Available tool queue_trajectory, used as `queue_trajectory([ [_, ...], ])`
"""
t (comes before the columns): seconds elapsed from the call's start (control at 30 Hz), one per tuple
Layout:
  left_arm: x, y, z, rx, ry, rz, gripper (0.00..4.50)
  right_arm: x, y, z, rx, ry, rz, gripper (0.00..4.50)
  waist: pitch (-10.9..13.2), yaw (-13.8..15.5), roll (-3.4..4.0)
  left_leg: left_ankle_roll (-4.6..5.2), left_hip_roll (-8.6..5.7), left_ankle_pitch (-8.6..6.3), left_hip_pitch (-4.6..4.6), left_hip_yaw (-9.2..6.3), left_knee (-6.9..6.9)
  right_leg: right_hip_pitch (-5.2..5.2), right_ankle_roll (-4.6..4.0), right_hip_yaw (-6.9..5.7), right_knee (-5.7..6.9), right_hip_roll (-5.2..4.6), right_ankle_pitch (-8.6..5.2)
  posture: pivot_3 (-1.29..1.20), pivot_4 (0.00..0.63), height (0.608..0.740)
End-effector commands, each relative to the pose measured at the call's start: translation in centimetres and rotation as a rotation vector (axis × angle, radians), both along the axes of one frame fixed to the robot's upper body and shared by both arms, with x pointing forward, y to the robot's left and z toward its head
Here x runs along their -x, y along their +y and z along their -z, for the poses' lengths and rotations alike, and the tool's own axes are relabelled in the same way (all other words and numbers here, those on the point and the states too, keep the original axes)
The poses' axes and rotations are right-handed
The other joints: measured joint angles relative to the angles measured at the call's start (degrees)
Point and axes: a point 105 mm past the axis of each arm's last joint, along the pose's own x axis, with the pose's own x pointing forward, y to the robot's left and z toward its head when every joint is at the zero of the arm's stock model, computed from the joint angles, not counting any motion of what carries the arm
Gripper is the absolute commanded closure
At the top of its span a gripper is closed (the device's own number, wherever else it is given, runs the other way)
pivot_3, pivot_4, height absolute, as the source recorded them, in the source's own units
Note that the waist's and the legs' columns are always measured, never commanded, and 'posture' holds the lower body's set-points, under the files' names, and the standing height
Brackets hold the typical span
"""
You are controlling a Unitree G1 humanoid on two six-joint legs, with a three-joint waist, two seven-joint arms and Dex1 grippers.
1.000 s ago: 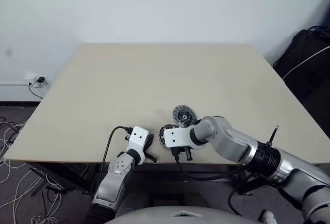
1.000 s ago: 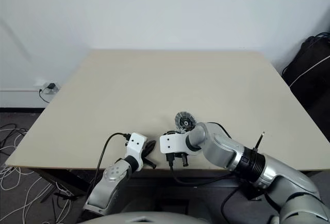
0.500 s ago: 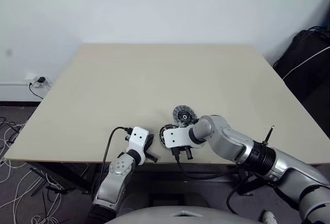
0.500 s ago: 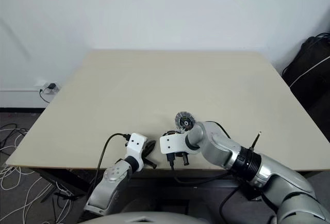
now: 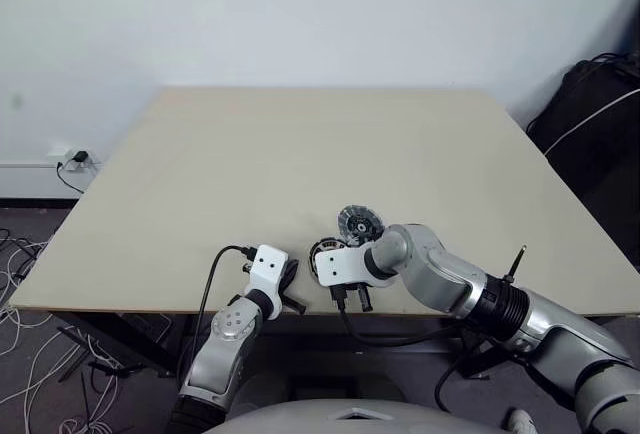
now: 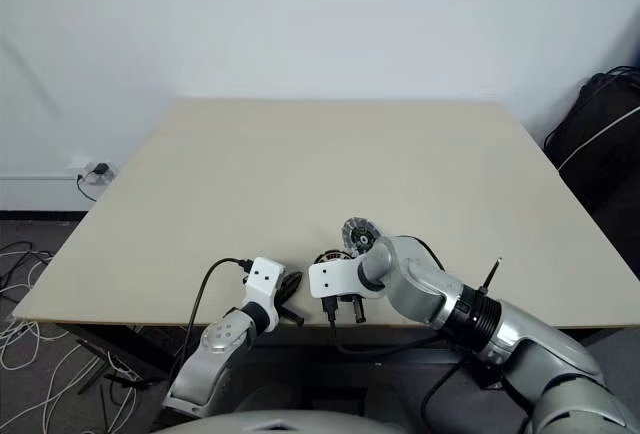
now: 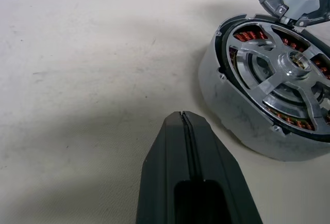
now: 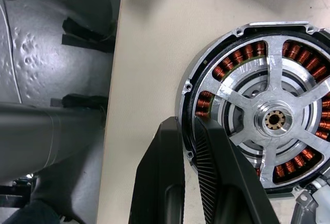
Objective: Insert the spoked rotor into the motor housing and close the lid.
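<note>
- Since a second ago, the right forearm has been drawn in slightly towards the table's near edge (the parts on the table have been left where they were), and the right gripper's fingers have been brought closer together.
- The beige table (image 5: 300,154) is seen with all the parts gathered close to its near edge.
- The right gripper (image 8: 186,123) is pointed steeply down at the motor housing (image 8: 240,56). It is nearly closed, with the near part of the housing's rim pinched between the two fingers: one finger is set outside the wall, the other inside it.
- The left gripper (image 7: 183,115) is held fully closed with nothing in it. It is lowered close to the table, aimed at the housing's side but kept apart from it.
- The housing is laid flat beside the near edge, between the two grippers, with its copper coils turned upward.
- The lid (image 5: 359,224) is left off, tilted just beyond the housing (whether they touch cannot be told).
- The spoked rotor (image 8: 273,121) is seated inside the housing, with its silvery spokes spread over the coils.
</note>
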Motion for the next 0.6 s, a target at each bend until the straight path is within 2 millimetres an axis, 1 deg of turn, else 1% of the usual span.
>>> queue_trajectory([
  [0.03,-0.7,-0.3,-1.4,0.023,-0.062,0.000,4.50,-0.9,-0.7,0.0,-0.018,-0.008,0.115,4.43,0.0,0.0,0.00,0.00,0.00,0.00,0.01,0.00,0.00,0.00,0.00,0.00,0.00,0.00,0.01,0.00,0.000,0.740],
  [0.13,-0.7,-0.2,-1.4,0.023,-0.061,-0.001,4.50,-1.5,-0.6,-0.4,-0.094,0.006,0.274,4.43,0.0,-0.1,-0.02,-0.03,0.01,0.02,0.01,-0.03,-0.01,0.00,-0.03,0.00,0.01,0.02,0.02,0.00,0.000,0.740],
  [0.27,-0.5,-0.2,-1.3,0.023,-0.058,0.001,4.50,-1.8,-0.6,-1.0,-0.187,0.034,0.484,4.43,0.0,0.0,0.01,-0.08,0.04,0.05,0.00,-0.05,-0.02,-0.01,-0.09,0.00,0.02,0.06,0.08,0.00,0.000,0.740],
  [0.47,-0.5,-0.5,-1.2,0.024,-0.052,0.021,4.50,-2.3,-0.3,-2.7,-0.332,0.036,0.803,4.43,0.1,0.0,0.08,-0.10,0.03,0.06,-0.07,-0.05,-0.02,-0.11,-0.09,0.01,0.02,0.05,0.10,0.00,0.000,0.740],
  [0.53,-0.4,-0.6,-1.2,0.024,-0.051,0.027,4.50,-2.2,-0.3,-3.0,-0.353,0.037,0.866,4.43,0.1,0.0,0.08,-0.10,0.02,0.07,-0.15,-0.05,-0.06,-0.20,-0.37,0.02,0.01,0.05,0.26,0.00,0.000,0.740],
  [0.6,-0.4,-0.7,-1.2,0.025,-0.049,0.033,4.50,-2.2,-0.3,-3.2,-0.369,0.041,0.931,4.43,0.1,0.0,0.09,-0.09,0.01,0.06,-0.16,-0.04,-0.11,-0.24,-0.39,0.03,0.00,0.05,0.25,0.00,0.000,0.740],
])
